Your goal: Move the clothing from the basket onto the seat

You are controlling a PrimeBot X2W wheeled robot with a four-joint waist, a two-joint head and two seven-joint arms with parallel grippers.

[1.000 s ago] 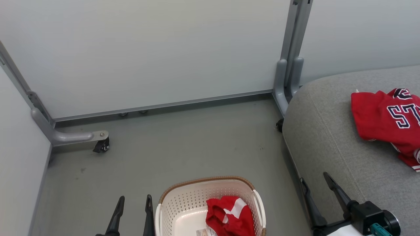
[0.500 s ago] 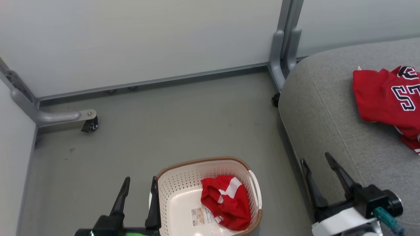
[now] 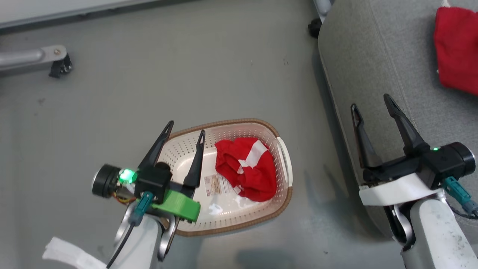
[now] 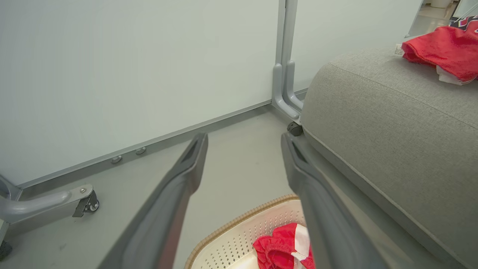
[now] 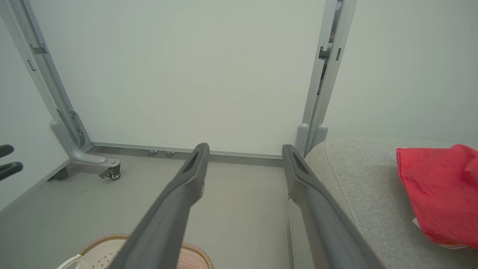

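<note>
The cream basket (image 3: 239,121) with a brown rim stands on the floor and holds a crumpled red garment with white patches (image 3: 246,172) on its right side. My left gripper (image 3: 186,127) hangs open over the basket's left half, empty, with the garment just to its right. From the left wrist, the same garment (image 4: 282,248) lies in the basket (image 4: 239,220) below my left gripper (image 4: 243,138). My right gripper (image 3: 369,101) is open and empty over the grey seat's (image 3: 392,56) left edge. The red jersey (image 3: 455,48) lies on the seat, as the right wrist view shows: jersey (image 5: 437,186), seat (image 5: 358,186), right gripper (image 5: 245,147).
Pale partition panels (image 5: 186,74) close off the far side of the grey floor (image 3: 186,74). A metal foot with a caster (image 3: 56,61) sticks out at the far left, and a post (image 4: 283,82) stands by the seat's far corner. A label (image 3: 216,184) lies on the basket's bottom.
The head camera has tilted down, so the whole picture shifted up. My left gripper has moved from beside the basket's left rim to over its left half. Garments have not moved.
</note>
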